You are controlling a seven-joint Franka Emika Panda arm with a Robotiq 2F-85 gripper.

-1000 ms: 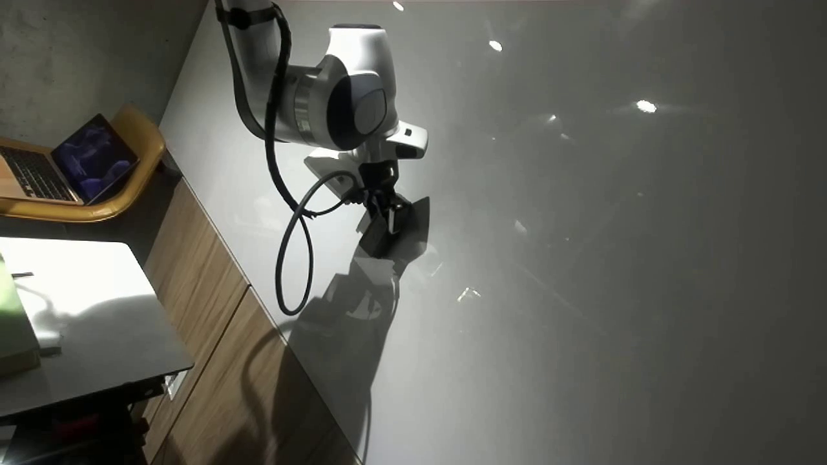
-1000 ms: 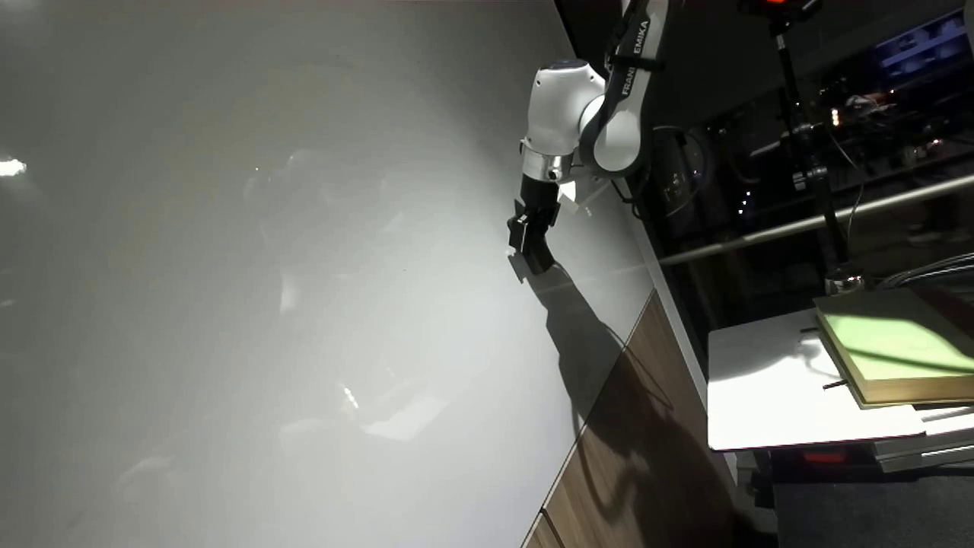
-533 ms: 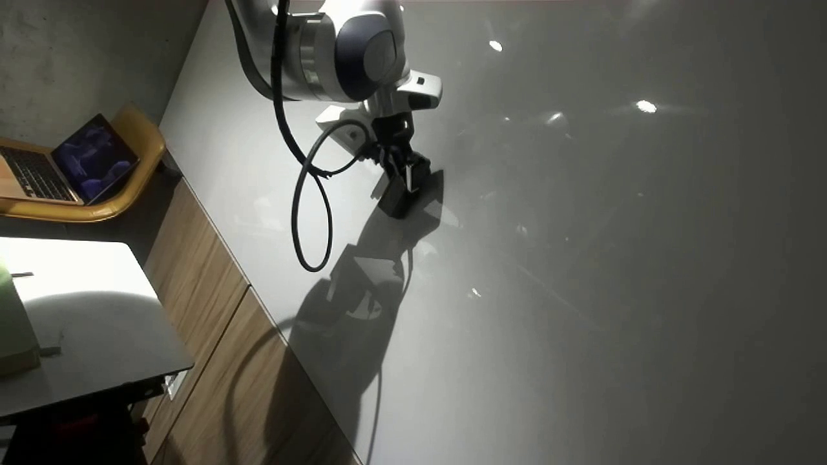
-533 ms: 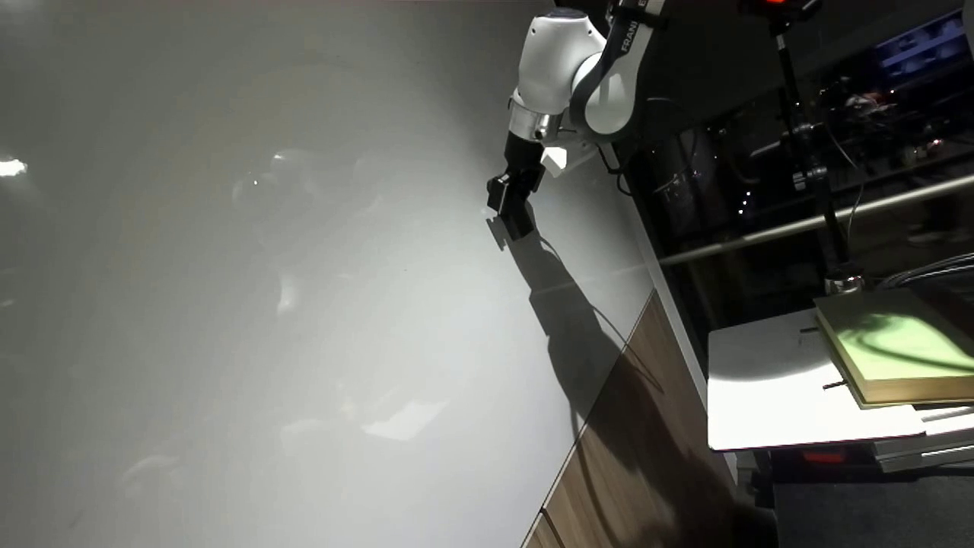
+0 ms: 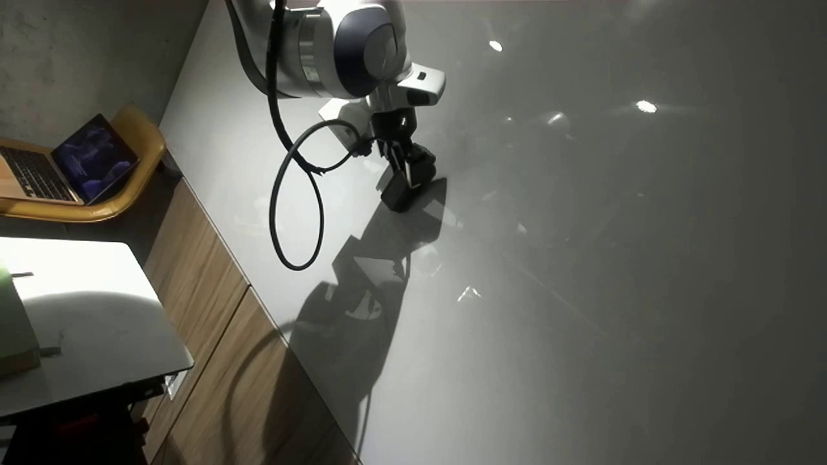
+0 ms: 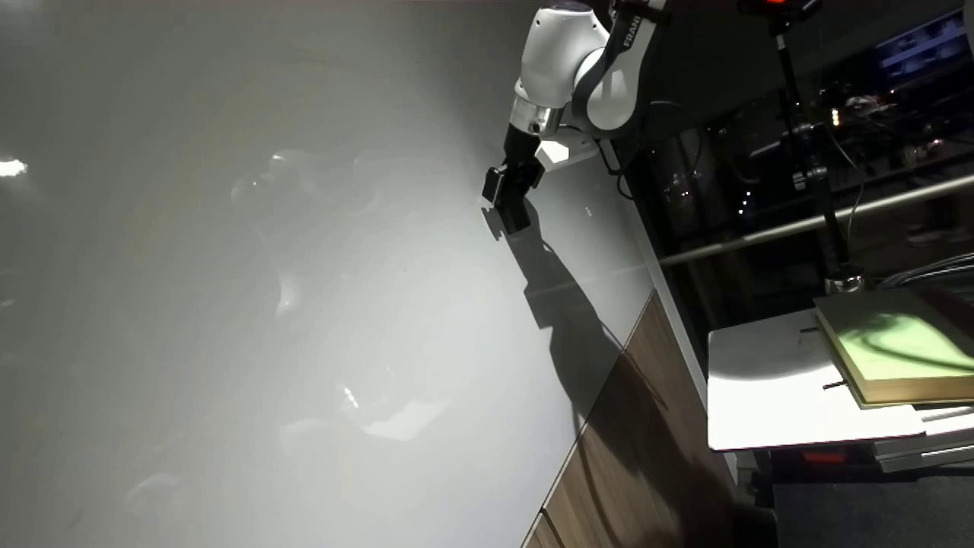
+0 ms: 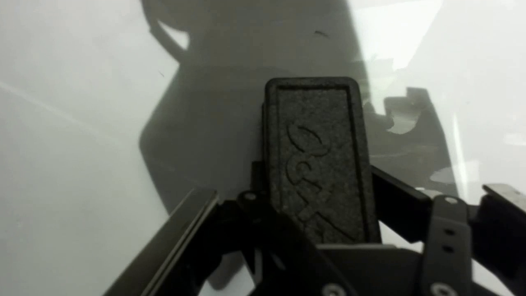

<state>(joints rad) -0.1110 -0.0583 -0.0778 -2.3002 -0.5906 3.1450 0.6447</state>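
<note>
My gripper [image 5: 409,169] is black and is shut on a dark block with engraved lettering, like a board eraser [image 7: 318,156]. In the wrist view the fingers press on its two long sides. The block also shows below the gripper in both exterior views [image 5: 395,196] [image 6: 515,217]. Its near end is hidden by the gripper body in the wrist view. It is at or very near the large glossy white surface [image 5: 549,271], beside its own shadow. I cannot tell whether it touches it.
Wood panels [image 5: 207,387] border the white surface. A white-topped stand [image 6: 776,403] bears a green book [image 6: 905,350]. A laptop [image 5: 90,161] lies on a yellow chair [image 5: 145,142]. A dark stand pole [image 6: 814,167] is beyond the edge. A black cable loop [image 5: 273,226] hangs from the arm.
The arm and the held block have moved up in both exterior views, mostly in the first half second and only slightly since. The cable loop has swung. The grip looks unchanged.
</note>
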